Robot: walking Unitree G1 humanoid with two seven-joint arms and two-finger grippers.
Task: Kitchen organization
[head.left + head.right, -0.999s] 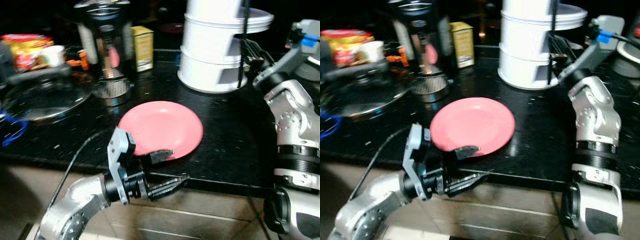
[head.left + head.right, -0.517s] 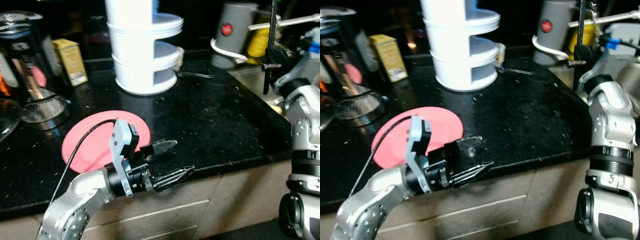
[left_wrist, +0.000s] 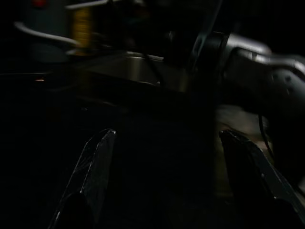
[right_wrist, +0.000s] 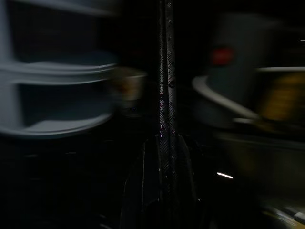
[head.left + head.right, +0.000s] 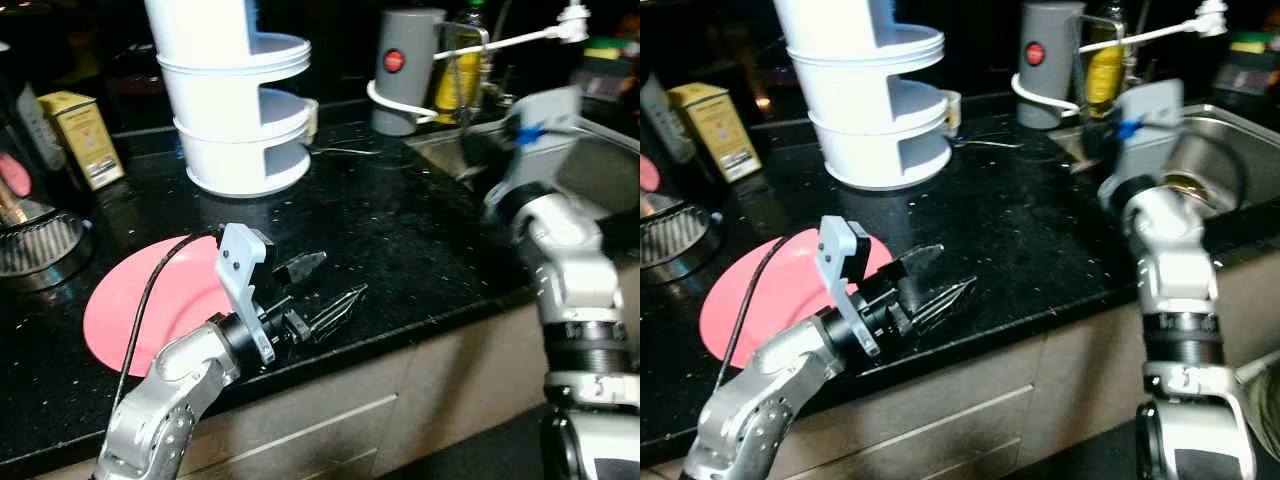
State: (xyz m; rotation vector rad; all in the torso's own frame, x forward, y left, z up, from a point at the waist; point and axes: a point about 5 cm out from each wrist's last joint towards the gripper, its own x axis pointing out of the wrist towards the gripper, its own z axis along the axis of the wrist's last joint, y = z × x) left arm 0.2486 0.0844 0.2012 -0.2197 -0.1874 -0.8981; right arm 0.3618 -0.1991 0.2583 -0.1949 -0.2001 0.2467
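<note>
Change since earlier frame: the whole view had swung toward the robot's right; the jar and packets seen beside the pink plate (image 5: pixel 150 305) a second before had left the picture, and a steel sink (image 5: pixel 1230 130) and a grey kettle (image 5: pixel 400 70) had come in. This read as the camera turning, not as objects moving.
Plate: it lay flat on the black counter (image 5: pixel 420 240), near the front edge, in front of the white tiered stand (image 5: pixel 235 110) and to that stand's left. No change of its place on the counter could be established.
Left gripper: the left gripper (image 5: pixel 320 290) hung low over the counter just beside the plate, on the sink side of it. Its two black fingers stood well apart and held nothing, as the left wrist view confirmed.
Right gripper: the right arm (image 5: pixel 560 240) was raised well to the right of the stand, by the sink. In the right wrist view the right gripper (image 4: pixel 167 95) showed its fingers closed on the long dark handle of a utensil.
Other items: a yellow box (image 5: pixel 85 140) stood just left of the stand.
Assessment: the plate appeared untouched and not yet put away. The turn toward the sink suggested the next work lay on that side, but the target could not be determined.
</note>
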